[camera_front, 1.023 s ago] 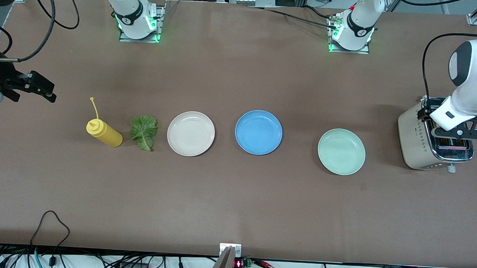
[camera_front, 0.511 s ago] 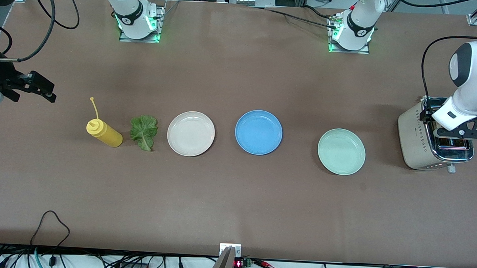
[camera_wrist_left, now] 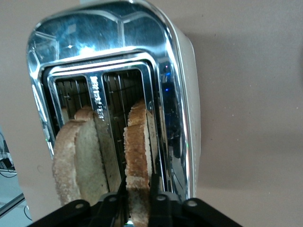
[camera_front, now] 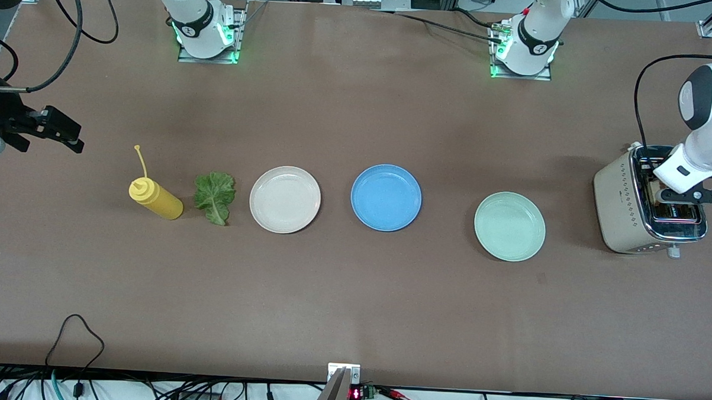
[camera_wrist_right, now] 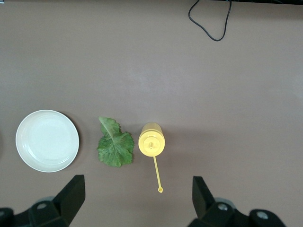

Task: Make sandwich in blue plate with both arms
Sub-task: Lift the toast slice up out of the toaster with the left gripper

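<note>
Bread slice [camera_wrist_left: 137, 161] in toaster [camera_front: 628, 203]: pinched by left gripper [camera_wrist_left: 138, 201]; lift straight next, carry to blue plate [camera_front: 386, 197]. Right gripper [camera_wrist_right: 137, 198] waiting, jaws wide, above bottle end.

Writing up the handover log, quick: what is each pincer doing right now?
Left pincer: shut on a bread slice standing in the toaster.
Right pincer: open, holding nothing, waiting above the mustard bottle and lettuce leaf.

The toaster [camera_wrist_left: 175, 94] has a mirror-bright chrome top and matt cream sides. Both bread slices [camera_wrist_left: 137, 161] look dry and porous, with rough crusts. The blue plate [camera_front: 386, 197] is glossy and smooth. The table [camera_front: 352, 294] is matt brown. The bottle [camera_front: 154, 199] looks like smooth yellow plastic.
</note>
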